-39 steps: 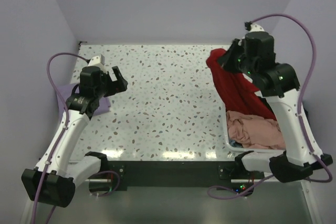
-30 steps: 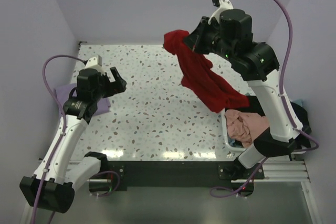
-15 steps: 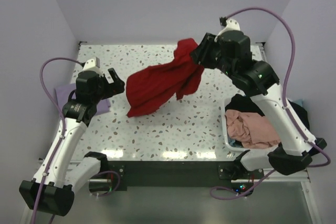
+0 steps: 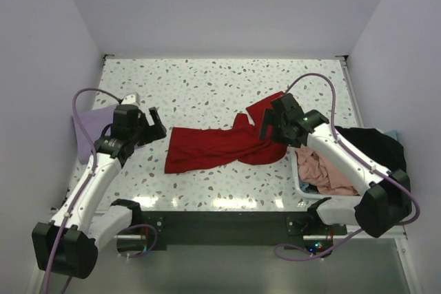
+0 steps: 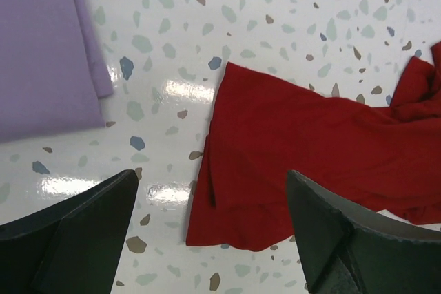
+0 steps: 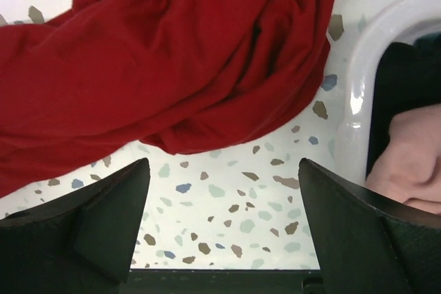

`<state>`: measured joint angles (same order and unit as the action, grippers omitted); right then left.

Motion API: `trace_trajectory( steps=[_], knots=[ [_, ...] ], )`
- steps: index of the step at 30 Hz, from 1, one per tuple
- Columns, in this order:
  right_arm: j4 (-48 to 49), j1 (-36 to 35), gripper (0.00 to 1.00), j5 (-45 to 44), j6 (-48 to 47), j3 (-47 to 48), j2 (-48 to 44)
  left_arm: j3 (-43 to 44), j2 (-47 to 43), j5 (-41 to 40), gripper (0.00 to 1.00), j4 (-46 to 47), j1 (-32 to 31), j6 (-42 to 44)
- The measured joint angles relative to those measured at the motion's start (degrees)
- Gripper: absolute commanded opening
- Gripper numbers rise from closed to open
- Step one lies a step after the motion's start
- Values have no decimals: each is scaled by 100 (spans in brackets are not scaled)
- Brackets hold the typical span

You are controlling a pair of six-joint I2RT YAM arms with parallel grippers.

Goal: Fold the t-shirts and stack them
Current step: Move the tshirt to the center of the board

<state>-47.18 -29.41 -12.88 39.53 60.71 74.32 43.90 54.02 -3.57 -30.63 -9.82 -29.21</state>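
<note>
The bright red t-shirt point(image 4: 220, 144) lies crumpled and stretched left to right across the middle of the table. My right gripper point(image 4: 270, 123) hovers open over the shirt's right end; in the right wrist view the red cloth point(image 6: 172, 53) lies beyond the tips of that gripper point(image 6: 224, 170), with nothing between them. My left gripper point(image 4: 153, 125) is open just left of the shirt's left edge point(image 5: 296, 149), and nothing is held in that gripper point(image 5: 210, 191). A folded pale lavender t-shirt point(image 4: 86, 132) point(image 5: 41, 46) lies at the far left.
A white basket point(image 4: 301, 182) point(image 6: 355, 94) stands at the right near corner. It holds a salmon-pink shirt point(image 4: 324, 173) point(image 6: 406, 163) and a black one point(image 4: 368, 144) point(image 6: 400, 80). Bare speckled table point(image 4: 207, 87) stretches behind the red shirt.
My right gripper swung the red shirt from the basket leftward over the table, lowered, and opened; the shirt now lies loose on the table. The left arm shifted slightly toward it.
</note>
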Motion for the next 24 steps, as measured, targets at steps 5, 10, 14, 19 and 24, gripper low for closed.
trace_trajectory(
  steps=[5,10,14,19,24],
  knots=[
    [273,57,88,179,-50,7,240,-90,645,149,86,238,-63,-35],
    [490,282,85,439,-85,7,522,15,1405,81,82,516,-468,-31],
    [581,411,85,546,-101,13,664,61,2022,79,71,645,-564,-63],
    [625,435,84,667,-111,13,713,-212,2103,79,64,885,-564,-188],
    [634,452,84,708,-155,33,734,-439,2122,105,53,1115,-564,-269]
  ],
)
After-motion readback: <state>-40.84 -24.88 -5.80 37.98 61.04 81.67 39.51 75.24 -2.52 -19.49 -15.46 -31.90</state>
